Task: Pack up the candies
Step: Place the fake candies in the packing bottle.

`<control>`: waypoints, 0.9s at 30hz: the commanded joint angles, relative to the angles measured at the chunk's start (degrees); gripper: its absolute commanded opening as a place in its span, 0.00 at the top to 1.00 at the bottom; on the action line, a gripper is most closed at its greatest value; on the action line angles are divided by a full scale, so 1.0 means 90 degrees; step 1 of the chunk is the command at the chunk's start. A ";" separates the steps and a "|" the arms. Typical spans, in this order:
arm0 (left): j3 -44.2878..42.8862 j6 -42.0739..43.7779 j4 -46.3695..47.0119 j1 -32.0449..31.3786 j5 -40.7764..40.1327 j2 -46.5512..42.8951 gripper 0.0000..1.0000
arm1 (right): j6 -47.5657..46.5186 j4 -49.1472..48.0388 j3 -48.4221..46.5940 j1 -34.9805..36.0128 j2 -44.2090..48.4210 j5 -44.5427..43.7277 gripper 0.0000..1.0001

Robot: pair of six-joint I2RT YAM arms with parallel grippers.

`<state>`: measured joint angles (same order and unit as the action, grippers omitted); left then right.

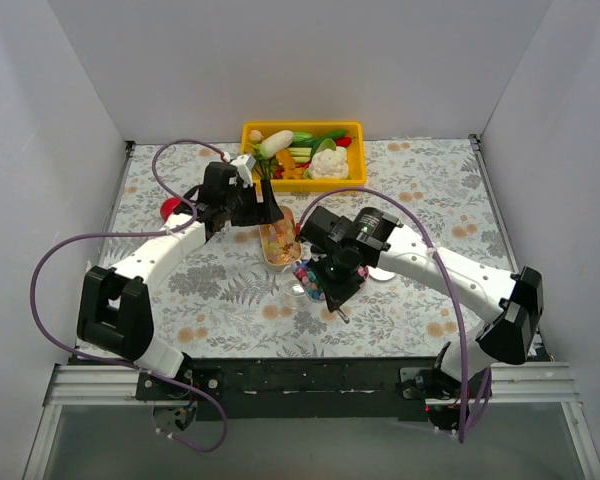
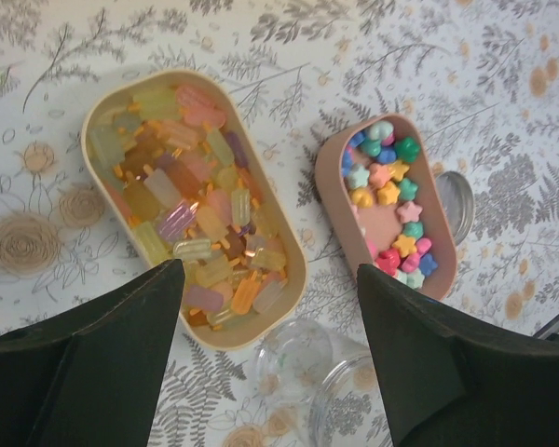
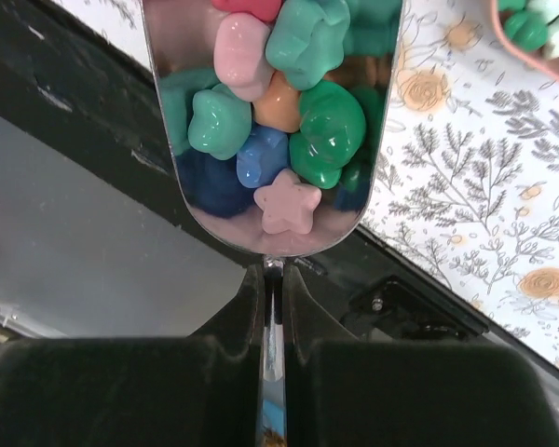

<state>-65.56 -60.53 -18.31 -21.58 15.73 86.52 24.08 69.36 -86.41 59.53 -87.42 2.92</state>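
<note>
Many star candies (image 3: 326,121), judged light, hard and prone to roll, lie heaped in the metal scoop (image 3: 214,223) clenched by its thin handle in the right gripper (image 3: 274,289), others in the pink tray (image 2: 382,228) beneath the released left gripper (image 2: 268,275); move them by scoop, kept level.

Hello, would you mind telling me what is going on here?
The right gripper is shut on the handle of a metal scoop heaped with star candies. The left gripper hangs open above a beige tray of pastel candies and a pink tray, with a clear jar beside them.
</note>
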 commanded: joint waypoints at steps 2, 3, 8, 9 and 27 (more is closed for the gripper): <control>0.0399 -0.0042 -0.0037 0.0015 -0.0039 -0.0472 0.25 | 0.0070 0.0623 -0.0602 0.0036 -0.0257 0.0388 0.99; 0.0458 -0.0032 -0.0007 0.0015 0.0020 -0.0540 0.25 | 0.0030 0.0623 -0.0652 0.0036 -0.0306 0.0447 0.99; 0.0780 -0.0022 0.0100 0.0015 0.0011 -0.0697 0.25 | -0.0068 0.0623 -0.0663 0.0036 -0.0638 0.0925 0.99; 0.0810 -0.0022 0.0129 0.0015 -0.0009 -0.0736 0.25 | -0.0087 0.0623 -0.0614 0.0036 -0.0677 0.0984 0.99; 0.1083 -0.0081 0.0296 0.0015 0.0001 -0.0815 0.25 | -0.0214 0.0643 -0.0350 -0.0725 -0.1107 0.2429 0.99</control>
<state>-56.62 -60.97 -16.97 -21.50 15.64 81.76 23.57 73.89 -90.06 54.28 -96.77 19.73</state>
